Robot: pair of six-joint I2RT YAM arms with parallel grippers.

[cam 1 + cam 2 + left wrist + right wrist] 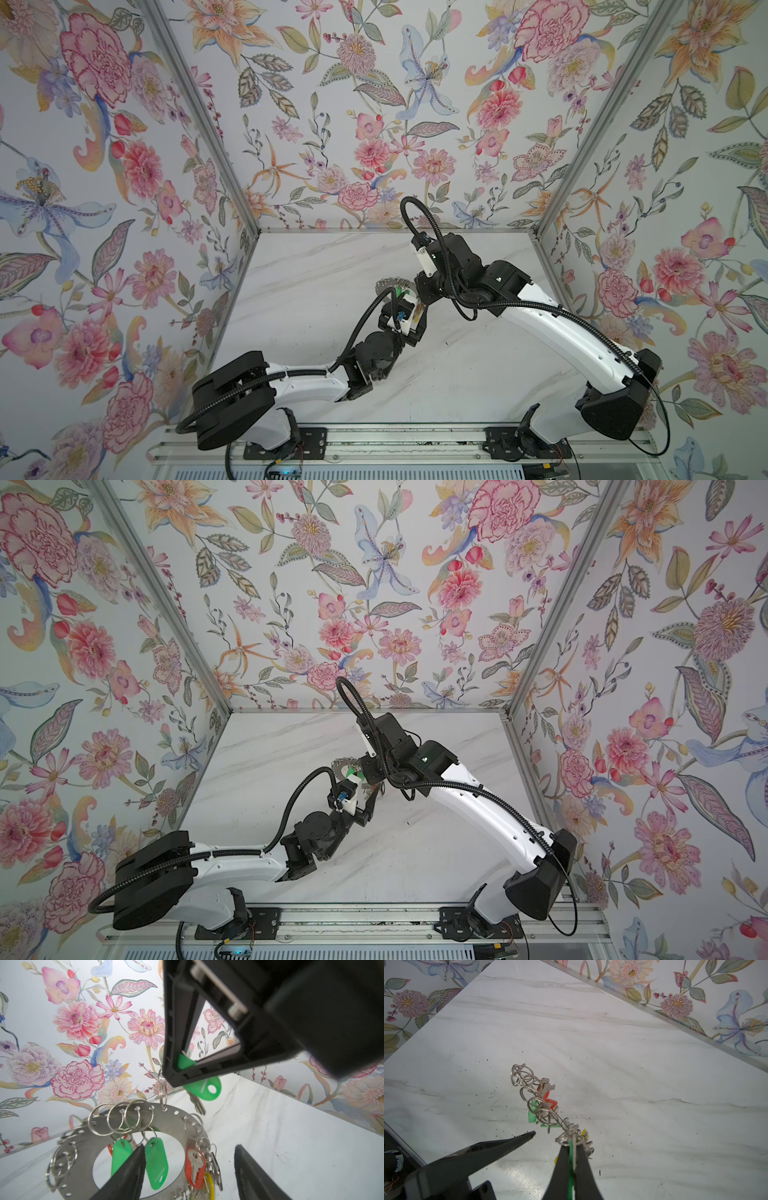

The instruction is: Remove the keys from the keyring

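While the right gripper [572,1144] is clamped on a green tag [571,1167], the keyring [83,1159] with its keys [194,1165] hangs over mid-table [316,266]; the left gripper [189,1147] stands open just beside it, empty.

Grey keyring [172,1124], green-tagged keys [155,1163], floral walls [79,1022]

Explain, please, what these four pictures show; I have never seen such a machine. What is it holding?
These are two white-and-black robot arms, the left arm and the right arm, mounted at the edge of a white marble-patterned table. Two pictures look down from two overhead cameras; the other two come from a camera on each wrist. The right gripper is shut on a green oval plastic tag. From it appears to hang a flat grey metal disc with a wide hole, carrying silver keys with coloured tags. The left gripper is open near the disc, holding nothing.
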